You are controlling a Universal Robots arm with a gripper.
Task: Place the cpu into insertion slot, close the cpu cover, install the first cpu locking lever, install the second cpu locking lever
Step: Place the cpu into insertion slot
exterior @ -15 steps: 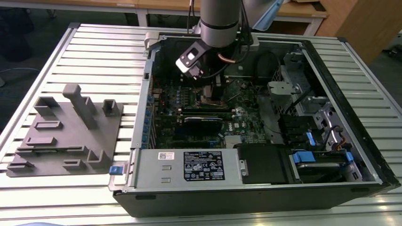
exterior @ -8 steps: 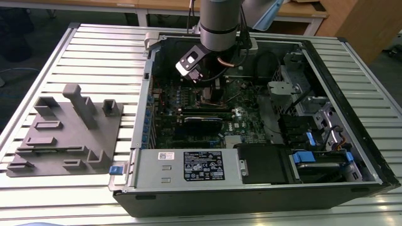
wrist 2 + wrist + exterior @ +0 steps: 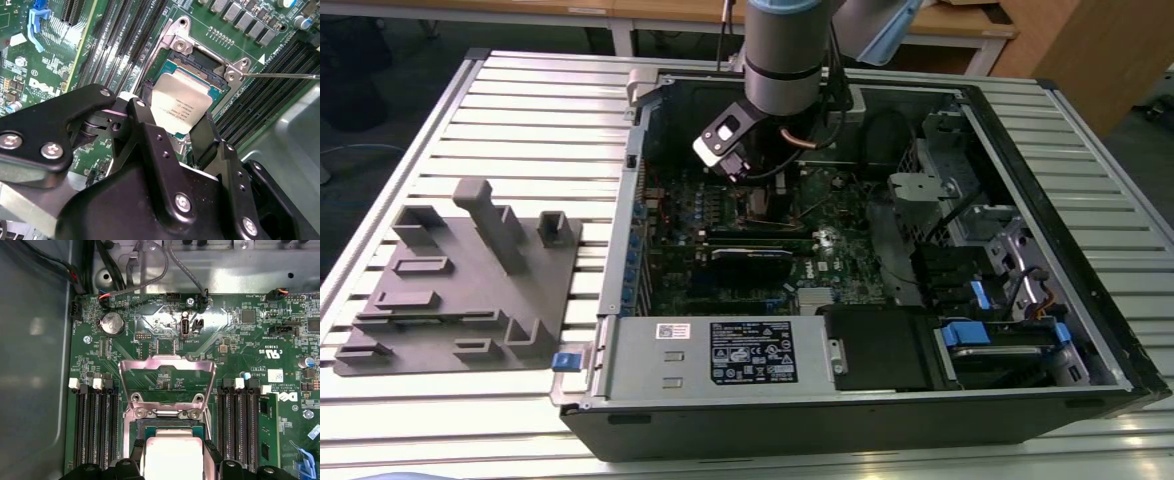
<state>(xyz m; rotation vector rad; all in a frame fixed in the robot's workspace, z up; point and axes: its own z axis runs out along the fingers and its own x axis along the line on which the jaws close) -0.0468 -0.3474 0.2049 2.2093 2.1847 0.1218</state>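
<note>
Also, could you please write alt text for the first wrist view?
The claw holds the cpu at the insertion slot of the green motherboard, with the cpu cover flipped open and dark memory slots on both sides.

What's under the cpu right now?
The insertion slot: its dark edge shows past the cpu, which the gripper holds. The rest of the slot is covered by the cpu.

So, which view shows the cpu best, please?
Second wrist view: the cpu shows most of its top, held in the gripper at the slot. The first wrist view shows part; the exterior view's arm covers it.
</note>
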